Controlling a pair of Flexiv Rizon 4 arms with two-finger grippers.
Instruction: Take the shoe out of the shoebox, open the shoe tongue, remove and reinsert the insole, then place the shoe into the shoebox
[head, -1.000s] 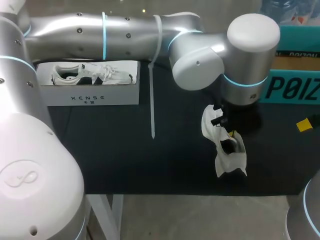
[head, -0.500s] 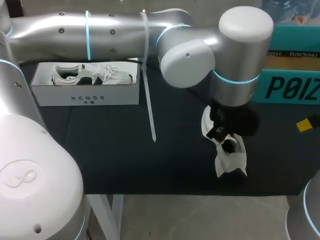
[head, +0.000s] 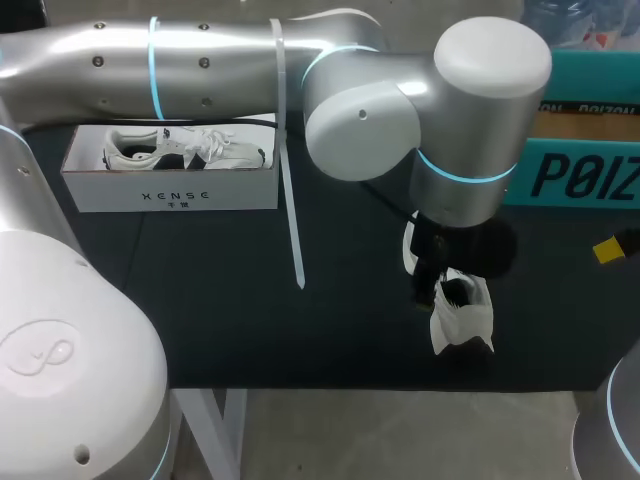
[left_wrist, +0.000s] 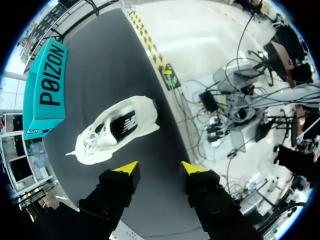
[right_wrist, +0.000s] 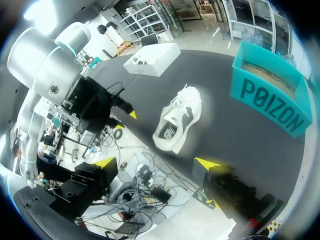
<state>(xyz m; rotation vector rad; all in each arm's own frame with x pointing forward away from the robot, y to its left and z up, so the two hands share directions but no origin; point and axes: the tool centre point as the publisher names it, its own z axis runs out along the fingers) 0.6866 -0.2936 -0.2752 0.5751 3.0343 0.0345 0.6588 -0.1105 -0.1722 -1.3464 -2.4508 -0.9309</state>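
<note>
A white shoe (head: 462, 322) with a dark side panel stands upright on the black table, near the front edge at the right. My left arm (head: 470, 150) reaches across from the left and partly hides the shoe from above. In the left wrist view my left gripper (left_wrist: 160, 169) is open and empty. The shoe (left_wrist: 115, 130) lies just ahead of it, off to one finger's side. My right gripper (right_wrist: 159, 164) is open and well back from the shoe (right_wrist: 180, 120). The white shoebox (head: 170, 190) stands at the back left with a second white shoe (head: 185, 148) inside.
A teal box (head: 585, 160) with dark lettering stands at the back right, close behind the shoe. A white strap (head: 290, 230) hangs from my left arm over the middle of the table. The table's front edge (head: 330, 388) runs just below the shoe.
My left gripper has gone from shut to open, letting go of the shoe. Its wrist has shifted slightly left and toward the front, over the shoe. The right arm has not moved.
</note>
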